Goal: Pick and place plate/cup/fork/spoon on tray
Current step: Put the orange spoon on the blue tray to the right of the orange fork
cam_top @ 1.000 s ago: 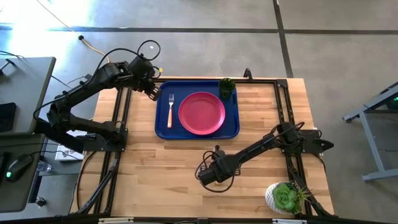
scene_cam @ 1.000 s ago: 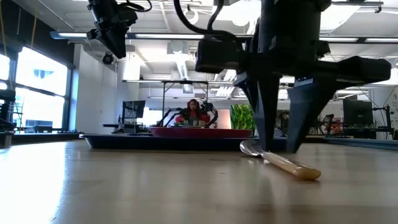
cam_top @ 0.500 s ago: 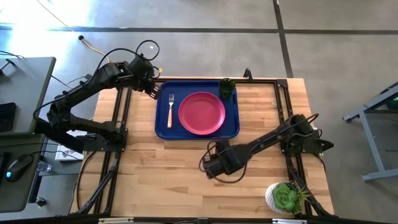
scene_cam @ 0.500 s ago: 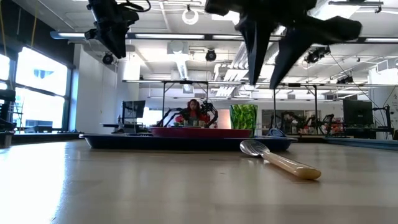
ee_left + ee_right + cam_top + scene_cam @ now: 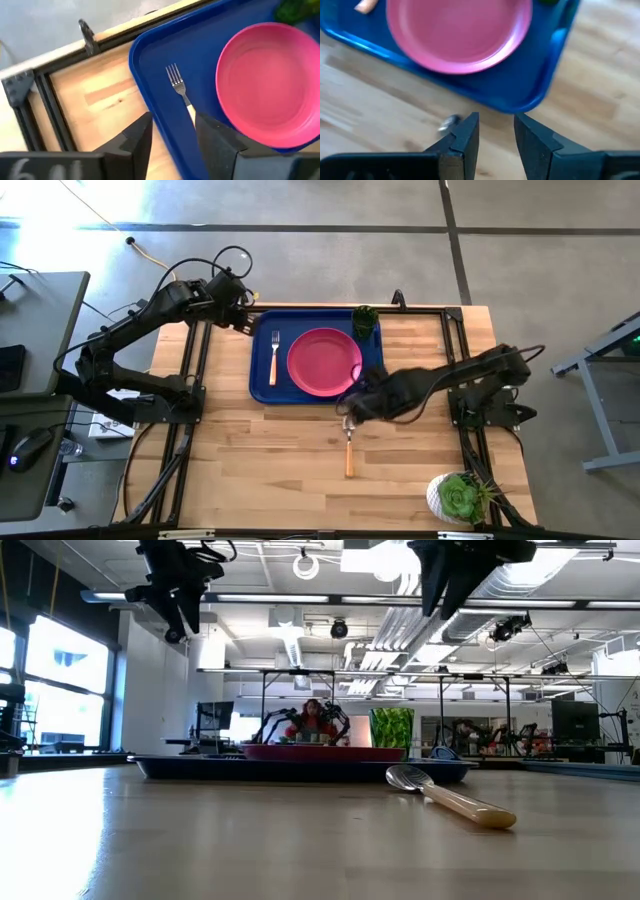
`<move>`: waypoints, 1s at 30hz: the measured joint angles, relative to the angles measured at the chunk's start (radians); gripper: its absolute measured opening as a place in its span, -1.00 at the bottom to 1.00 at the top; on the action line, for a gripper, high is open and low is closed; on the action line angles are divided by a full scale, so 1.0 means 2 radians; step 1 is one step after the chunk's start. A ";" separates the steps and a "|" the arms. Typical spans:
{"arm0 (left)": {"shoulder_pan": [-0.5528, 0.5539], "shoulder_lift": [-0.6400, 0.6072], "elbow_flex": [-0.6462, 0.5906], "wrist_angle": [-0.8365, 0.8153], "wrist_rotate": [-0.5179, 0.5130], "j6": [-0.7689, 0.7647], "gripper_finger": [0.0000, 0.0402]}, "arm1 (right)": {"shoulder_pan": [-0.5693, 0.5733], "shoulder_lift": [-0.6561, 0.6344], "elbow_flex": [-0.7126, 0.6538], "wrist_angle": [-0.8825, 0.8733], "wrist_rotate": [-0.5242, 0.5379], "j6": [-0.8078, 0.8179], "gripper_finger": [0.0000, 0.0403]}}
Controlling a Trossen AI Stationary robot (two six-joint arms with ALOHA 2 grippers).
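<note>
My right gripper (image 5: 496, 135) has matt black plastic-looking fingers (image 5: 465, 135), as does my left gripper (image 5: 172, 137). Below me the table (image 5: 300, 450) is pale wood with a visible grain and a smooth, lightly sheened finish, framed by dull black metal rails (image 5: 452, 360). The tray (image 5: 530, 85) is glossy blue plastic that catches highlights on its rim. The plate (image 5: 457, 32) is smooth pink plastic with a soft shine. The spoon (image 5: 445, 795) has a polished metal bowl and a smooth tan handle. The fork (image 5: 180, 90) shows bright metal tines. The cup (image 5: 365, 321) looks like translucent green plastic.
</note>
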State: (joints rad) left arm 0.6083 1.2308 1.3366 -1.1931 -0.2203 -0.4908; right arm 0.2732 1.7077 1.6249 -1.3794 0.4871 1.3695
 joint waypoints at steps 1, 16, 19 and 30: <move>0.000 0.000 0.000 0.000 0.001 -0.016 -0.27 | -0.006 -0.009 0.000 -0.011 0.005 -0.015 -0.43; -0.131 0.000 0.000 0.027 0.038 -0.263 -0.23 | -0.087 -0.159 0.000 -0.070 0.049 -0.215 -0.43; -0.175 0.000 0.000 0.047 0.017 -0.308 -0.24 | -0.099 -0.182 0.000 -0.079 0.049 -0.240 -0.43; -0.309 0.012 0.000 0.184 -0.060 -0.397 -0.25 | -0.132 -0.226 0.000 -0.083 0.053 -0.348 -0.43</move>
State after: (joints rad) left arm -0.0106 1.2556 1.3373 -0.8243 -0.3404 -1.2843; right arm 0.0089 1.2559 1.6249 -1.5455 0.5939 0.6738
